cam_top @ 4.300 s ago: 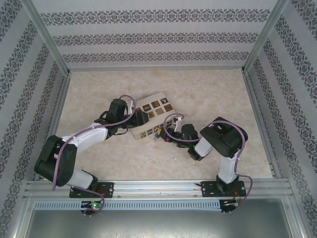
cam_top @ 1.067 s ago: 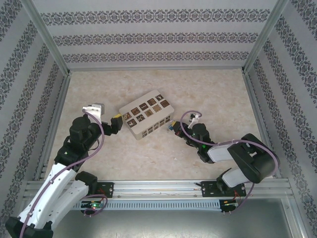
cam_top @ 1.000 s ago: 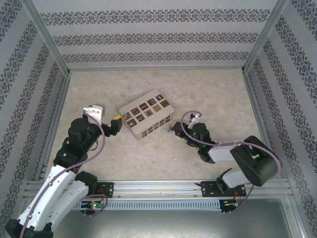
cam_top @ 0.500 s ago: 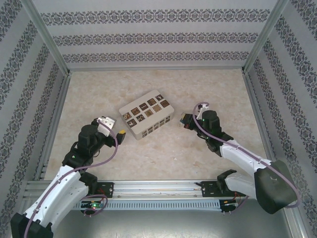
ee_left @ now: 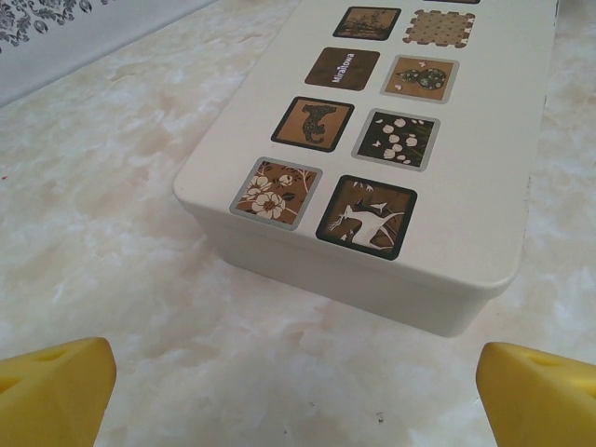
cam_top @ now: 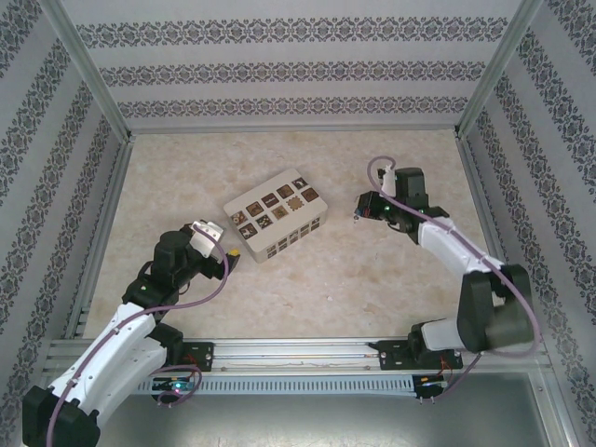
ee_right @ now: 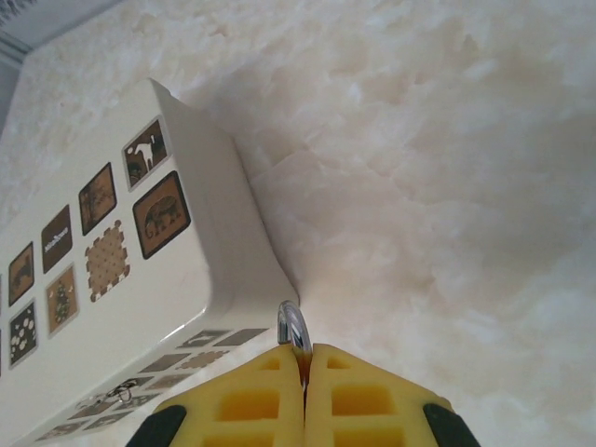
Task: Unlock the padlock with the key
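Presently noted right gripper [ee_right: 304, 358] clenched on padlock [ee_right: 292, 328], silvery shackle poking just past its fingertips, white tin [ee_right: 228, 251] close ahead-left. Noted left gripper [ee_left: 298, 400] spread, empty, facing tin. Suggest firm clamp, keyhole turned clear of tin.

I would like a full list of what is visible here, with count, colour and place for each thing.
box: one, white with brown tiles, lying flat mid-table.
metal loop: one, silvery, pinched in the right gripper; what it belongs to, cannot tell.
table: one, cream marbled, under everything.
walls: three, white with dark patterned stripes, around the table.
left gripper: one, yellow fingers, open, by the box's near-left corner, apart from it.
right gripper: one, yellow fingers, shut on the metal loop, right of the box.
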{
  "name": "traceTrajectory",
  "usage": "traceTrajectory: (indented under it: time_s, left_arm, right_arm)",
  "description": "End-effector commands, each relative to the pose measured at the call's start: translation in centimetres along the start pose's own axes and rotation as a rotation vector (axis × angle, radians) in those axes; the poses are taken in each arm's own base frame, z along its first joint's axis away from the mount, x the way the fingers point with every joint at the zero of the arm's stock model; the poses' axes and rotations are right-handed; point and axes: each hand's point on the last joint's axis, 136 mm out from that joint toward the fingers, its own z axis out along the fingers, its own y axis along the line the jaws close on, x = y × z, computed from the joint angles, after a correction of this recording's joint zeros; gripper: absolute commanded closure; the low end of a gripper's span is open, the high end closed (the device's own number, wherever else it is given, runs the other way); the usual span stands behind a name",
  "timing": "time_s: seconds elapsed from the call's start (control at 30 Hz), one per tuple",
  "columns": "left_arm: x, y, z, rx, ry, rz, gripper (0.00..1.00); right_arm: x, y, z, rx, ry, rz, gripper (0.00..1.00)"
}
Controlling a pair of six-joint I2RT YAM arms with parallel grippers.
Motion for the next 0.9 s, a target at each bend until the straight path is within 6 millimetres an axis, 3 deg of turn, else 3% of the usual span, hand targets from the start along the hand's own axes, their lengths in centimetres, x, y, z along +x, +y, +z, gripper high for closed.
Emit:
traceTrajectory:
  time_s: [0.0,0.27,0.43,0.67,0.87]
  left_arm:
    - [-0.6,0.0,0.0,0.014,-0.017,0.025,0.01]
    - [-0.2,-0.5,0.2,0.043,0.005,0.028,0.0]
    - [0.0,-0.5,0.2,0.045,0.008,0.034,0.0]
    - [0.1,-0.6,0.3,0.047,0.015,0.036,0.0]
    - [0.3,-0.6,0.4,0.051,0.018,0.036,0.0]
  right_arm:
    - [-1.1,0.5,1.0,-0.043,0.065,-0.064,1.0]
    - [-3.0,-0.6,5.3,-0.039,0.179,-0.076,1.0]
    - [-3.7,-2.3,6.6,0.006,0.236,-0.084,1.0]
    - [-3.0,-4.6,7.8,0.046,0.304,-0.053,1.0]
    - [-2.0,-5.5,8.9,0.045,0.355,-0.029,1.0]
